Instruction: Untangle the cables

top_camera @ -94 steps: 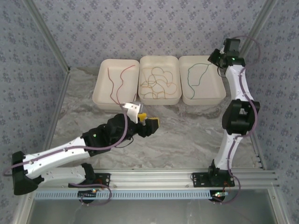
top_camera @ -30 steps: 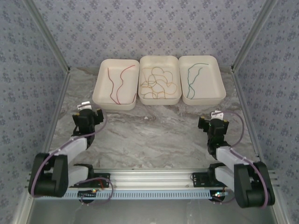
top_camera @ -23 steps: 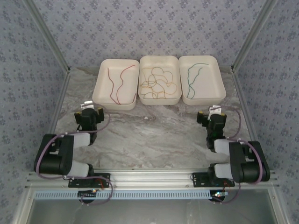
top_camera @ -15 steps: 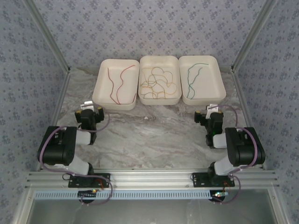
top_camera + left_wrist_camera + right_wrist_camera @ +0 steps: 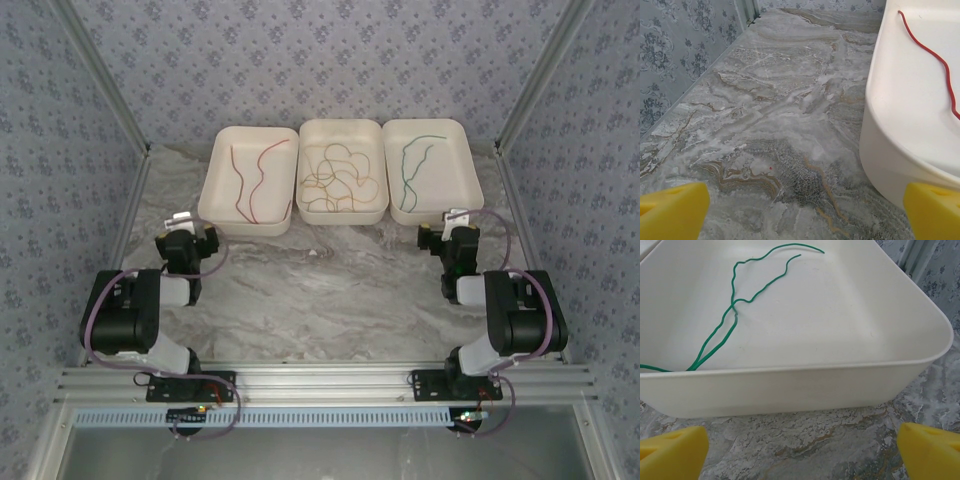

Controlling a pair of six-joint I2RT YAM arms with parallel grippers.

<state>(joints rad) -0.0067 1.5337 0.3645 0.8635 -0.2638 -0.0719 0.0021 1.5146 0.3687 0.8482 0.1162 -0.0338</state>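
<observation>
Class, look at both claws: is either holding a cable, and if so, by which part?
Nothing is held. The left claw and right claw are open and empty; the cables lie in the trays.

Two wavy red cables (image 5: 240,190) lie separate at eleven o'clock, tangled yellow-orange cables (image 5: 338,180) at twelve, and two slack green cables (image 5: 404,175) at one, each colour in its own white tray (image 5: 210,215).

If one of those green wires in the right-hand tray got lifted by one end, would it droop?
Probably yes: the green wires lie in loose, wavy bends. Being so thin, they likely weigh almost nothing. They seem to touch partway along, so lifting one might drag the other.
</observation>
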